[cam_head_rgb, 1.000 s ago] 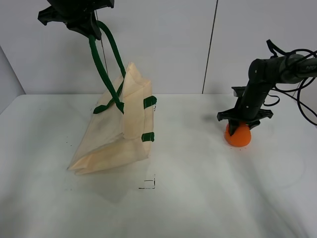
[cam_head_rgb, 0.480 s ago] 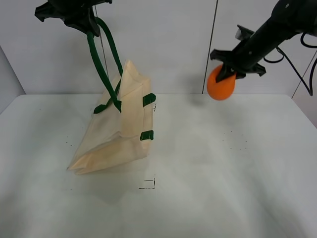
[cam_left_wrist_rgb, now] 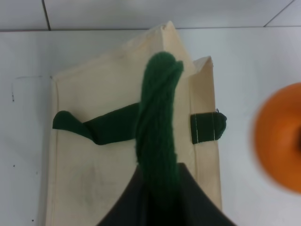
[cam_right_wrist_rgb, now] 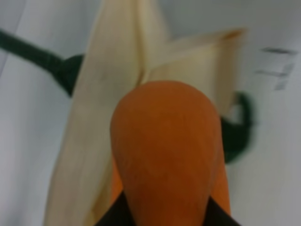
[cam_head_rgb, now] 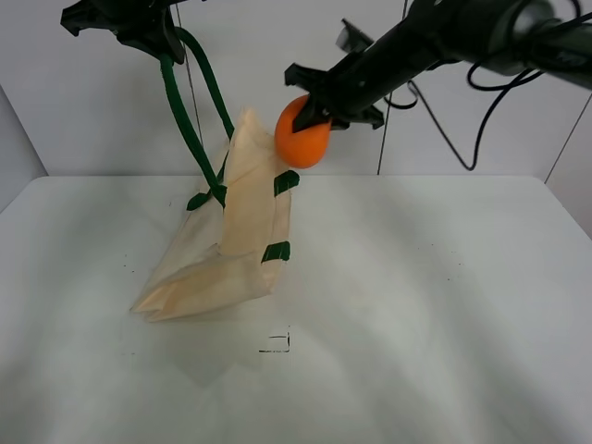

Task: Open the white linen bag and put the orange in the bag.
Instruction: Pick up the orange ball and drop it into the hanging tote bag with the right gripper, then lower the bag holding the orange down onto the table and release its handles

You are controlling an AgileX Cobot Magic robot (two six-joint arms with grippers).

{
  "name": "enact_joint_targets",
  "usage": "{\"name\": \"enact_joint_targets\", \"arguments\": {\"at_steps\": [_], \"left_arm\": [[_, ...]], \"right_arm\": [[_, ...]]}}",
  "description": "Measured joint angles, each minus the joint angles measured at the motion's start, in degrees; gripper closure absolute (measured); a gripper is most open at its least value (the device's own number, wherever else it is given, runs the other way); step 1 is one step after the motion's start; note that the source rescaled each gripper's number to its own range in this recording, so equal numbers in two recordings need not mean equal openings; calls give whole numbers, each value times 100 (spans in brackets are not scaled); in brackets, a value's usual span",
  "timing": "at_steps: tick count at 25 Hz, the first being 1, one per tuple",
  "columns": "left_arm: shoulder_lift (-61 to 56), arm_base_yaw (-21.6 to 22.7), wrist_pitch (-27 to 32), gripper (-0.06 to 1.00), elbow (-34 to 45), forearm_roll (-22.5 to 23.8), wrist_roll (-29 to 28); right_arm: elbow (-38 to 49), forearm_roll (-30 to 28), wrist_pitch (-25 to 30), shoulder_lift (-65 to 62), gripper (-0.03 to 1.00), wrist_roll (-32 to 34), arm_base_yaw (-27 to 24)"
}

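The white linen bag point(cam_head_rgb: 231, 231) is hung slack from one dark green handle point(cam_head_rgb: 190, 111), with its base resting on the table point(cam_head_rgb: 416, 324). That handle is pinched tight in the left gripper point(cam_head_rgb: 155, 42), high above. The orange point(cam_head_rgb: 302, 132) is clamped in the right gripper point(cam_head_rgb: 319, 104) and held in the air just beside the bag's raised top edge. The mouth is seen below and slightly left of the fruit. It is judged barely parted, a narrow target.
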Motion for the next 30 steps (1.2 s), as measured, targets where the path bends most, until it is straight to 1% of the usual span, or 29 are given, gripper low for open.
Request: {"name": "enact_joint_targets", "arguments": {"at_steps": [6,9,12,13,14,15,16,17,18,19,20,22,24,27,29,30], "left_arm": [[0,0,0,94,0,0,0],[0,0,0,94,0,0,0],[0,0,0,94,0,0,0],[0,0,0,94,0,0,0],[0,0,0,94,0,0,0],[0,0,0,94,0,0,0],[0,0,0,94,0,-5,0],[0,0,0,94,0,-5,0],[0,0,0,94,0,-5,0],[0,0,0,94,0,-5,0],[0,0,0,94,0,-5,0],[0,0,0,94,0,-5,4],[0,0,0,94,0,-5,4],[0,0,0,94,0,-16,4],[0,0,0,94,0,-16,4],[0,0,0,94,0,-16,4]], "right_arm": [[-5,152,-629,723,97,11,560],[-5,173,-802,934,97,11,690],[-5,195,-832,1039,97,11,713],[-5,217,-837,1056,91,11,713],[-5,238,-837,1063,80,11,713],[-5,261,-837,1069,61,5,713],[-5,283,-837,1069,40,-54,713],[-5,282,-830,1069,24,-153,713],[-5,282,-810,1069,13,-230,713],[-5,249,-779,1069,6,-247,713],[-31,193,-683,1069,2,-235,706],[-173,-77,-412,1069,-1,-43,678],[-408,-578,10,1064,-3,291,621],[-899,-1848,712,1059,-3,650,535],[-1175,-2837,1055,1037,-3,793,517],[-1244,-3227,1184,1017,-3,834,504]]}}
